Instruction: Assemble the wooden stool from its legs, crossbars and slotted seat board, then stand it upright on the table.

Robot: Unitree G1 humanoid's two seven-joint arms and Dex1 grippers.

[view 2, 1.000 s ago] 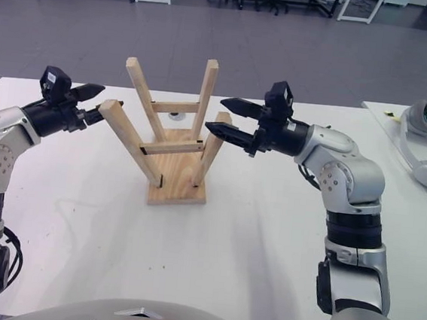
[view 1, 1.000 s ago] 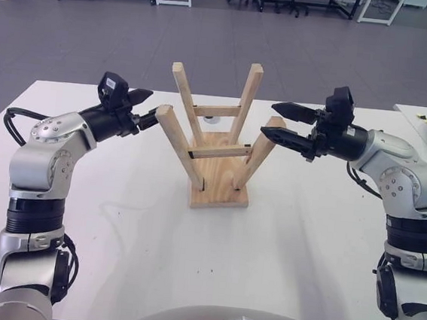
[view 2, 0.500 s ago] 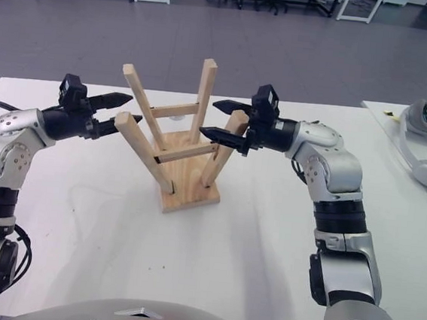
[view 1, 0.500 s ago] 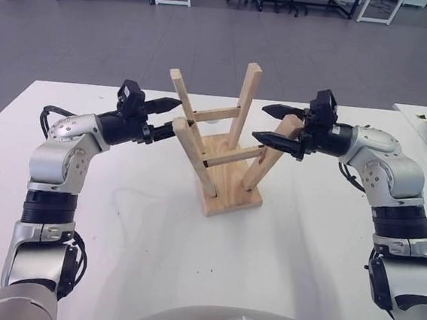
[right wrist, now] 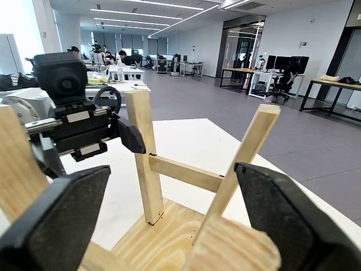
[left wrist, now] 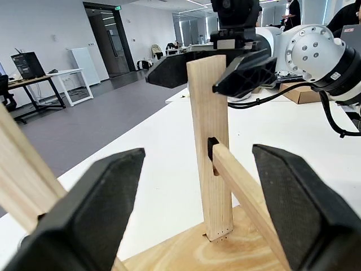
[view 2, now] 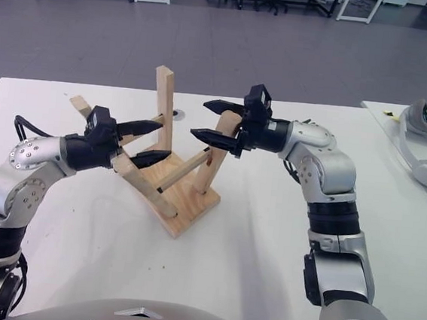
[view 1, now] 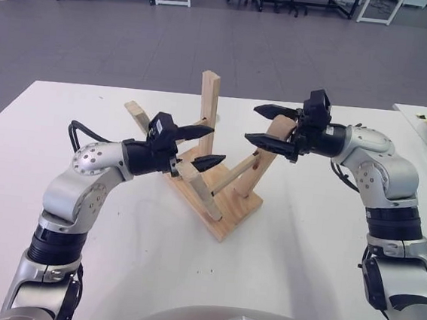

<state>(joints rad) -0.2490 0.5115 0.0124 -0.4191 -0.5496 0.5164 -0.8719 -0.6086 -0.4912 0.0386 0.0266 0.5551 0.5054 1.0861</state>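
One stool (view 1: 219,177) sits upside-down mid-bench (view 1: 304,244), turned askew, with its seat board (view 1: 233,211) lowest. I count four legs (view 1: 136,112) and two crossbars (view 1: 233,174). The left jaws are part open just beside the near leg (view 1: 194,190), close to its free end; whether they touch it is hard to tell. The right jaws, open wider, straddle the tip of the right leg (view 1: 265,156) without gripping it. Behind, the far leg (view 1: 209,103) rises almost upright. Since half a second ago the stool has twisted, and the left jaws have swung nearer.
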